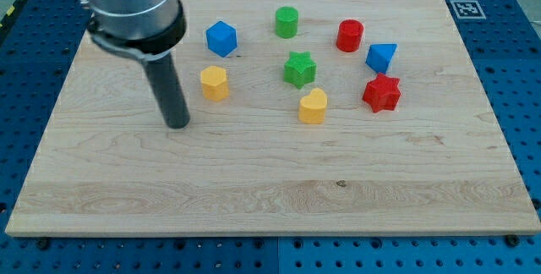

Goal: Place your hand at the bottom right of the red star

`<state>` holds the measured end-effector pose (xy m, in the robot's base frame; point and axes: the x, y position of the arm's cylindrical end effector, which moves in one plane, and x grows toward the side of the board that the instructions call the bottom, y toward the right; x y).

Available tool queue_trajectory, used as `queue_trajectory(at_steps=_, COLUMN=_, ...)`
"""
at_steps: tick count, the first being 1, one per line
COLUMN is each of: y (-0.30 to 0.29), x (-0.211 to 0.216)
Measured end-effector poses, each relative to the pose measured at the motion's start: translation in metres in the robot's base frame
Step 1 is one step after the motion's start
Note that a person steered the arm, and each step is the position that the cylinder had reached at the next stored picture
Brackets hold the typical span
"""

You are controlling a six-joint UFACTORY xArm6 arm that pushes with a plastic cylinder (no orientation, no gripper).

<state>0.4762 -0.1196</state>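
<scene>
The red star [382, 93] lies on the wooden board [270, 181] at the view's right, just below a blue block [380, 57] of pointed shape. My tip [177, 124] rests on the board at the view's left, far left of the red star and a little lower than it. It stands left of and slightly below the yellow hexagonal block [215, 82], not touching any block.
A blue cube-like block [221, 38] sits at upper left of centre, a green cylinder [286, 22] at top centre, a red cylinder [349, 35] to its right, a green star [299, 69] in the middle, and a yellow heart-shaped block [313, 106] below it.
</scene>
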Motion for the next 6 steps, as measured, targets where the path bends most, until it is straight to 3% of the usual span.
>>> queue_trajectory(at_steps=2, y=0.033, x=-0.001)
queue_trajectory(at_steps=3, y=0.097, x=0.0)
queue_trajectory(at_steps=5, y=0.274, x=0.051)
queue_trajectory(at_steps=6, y=0.365, x=0.032)
